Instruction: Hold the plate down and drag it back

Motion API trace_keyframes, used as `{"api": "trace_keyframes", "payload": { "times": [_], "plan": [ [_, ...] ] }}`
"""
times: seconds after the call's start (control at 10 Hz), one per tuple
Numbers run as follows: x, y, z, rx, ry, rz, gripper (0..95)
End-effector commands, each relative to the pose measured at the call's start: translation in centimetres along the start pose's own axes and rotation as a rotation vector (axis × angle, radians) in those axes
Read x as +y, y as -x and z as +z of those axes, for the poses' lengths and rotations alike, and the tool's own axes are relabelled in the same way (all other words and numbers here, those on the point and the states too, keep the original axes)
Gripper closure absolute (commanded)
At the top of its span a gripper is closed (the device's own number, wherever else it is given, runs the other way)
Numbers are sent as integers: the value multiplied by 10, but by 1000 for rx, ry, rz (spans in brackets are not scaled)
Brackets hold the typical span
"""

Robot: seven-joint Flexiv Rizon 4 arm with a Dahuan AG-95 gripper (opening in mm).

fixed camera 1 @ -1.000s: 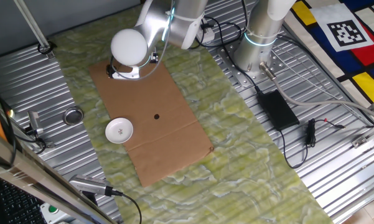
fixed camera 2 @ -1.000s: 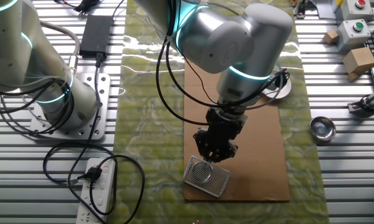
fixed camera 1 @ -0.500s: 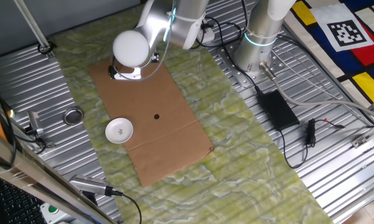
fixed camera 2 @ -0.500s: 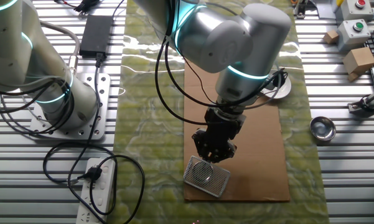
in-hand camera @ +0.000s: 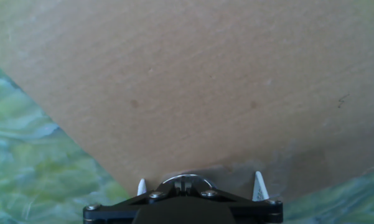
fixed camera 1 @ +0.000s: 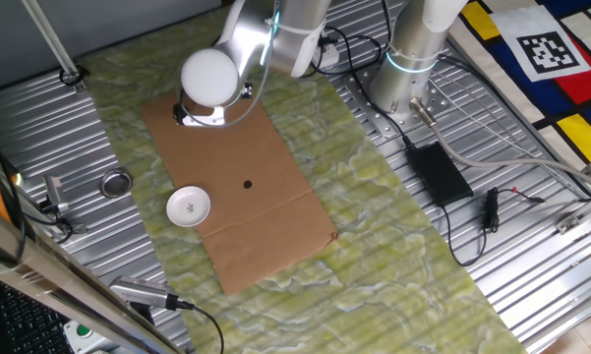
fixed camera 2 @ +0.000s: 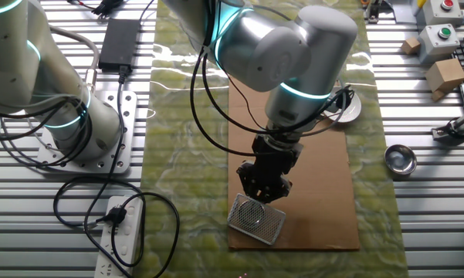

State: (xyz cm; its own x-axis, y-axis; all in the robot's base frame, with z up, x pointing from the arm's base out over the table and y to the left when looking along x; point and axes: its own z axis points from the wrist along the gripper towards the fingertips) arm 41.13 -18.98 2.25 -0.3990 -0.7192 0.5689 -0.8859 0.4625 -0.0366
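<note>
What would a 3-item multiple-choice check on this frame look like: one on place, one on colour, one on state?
1. Where does the plate lie?
A. at an edge of the cardboard sheet
B. on the black power brick
C. under the gripper

2. What colour is the plate?
A. grey
B. white
C. brown

3. How does the gripper stand to the plate?
A. pressing on it
B. apart from it, at the sheet's other end
C. lifting it

Key: 1 A, the plate sits at the sheet's edge, partly over the green mat. 2 B, it shows white with a dark centre mark. 3 B, the hand view shows only bare cardboard ahead of the fingertips.
</note>
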Motion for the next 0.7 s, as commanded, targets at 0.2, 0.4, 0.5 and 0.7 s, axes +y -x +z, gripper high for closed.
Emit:
{"api": "trace_keyframes", "payload": {
  "times": [0.2, 0.4, 0.5, 0.7],
  "plan": [
    [-1, 2, 3, -4, -5, 3, 950],
    [-1, 2, 3, -11, -3, 14, 950],
    [-1, 2, 3, -18, 0, 23, 950],
    [-1, 2, 3, -34, 8, 38, 950]
  ]
}}
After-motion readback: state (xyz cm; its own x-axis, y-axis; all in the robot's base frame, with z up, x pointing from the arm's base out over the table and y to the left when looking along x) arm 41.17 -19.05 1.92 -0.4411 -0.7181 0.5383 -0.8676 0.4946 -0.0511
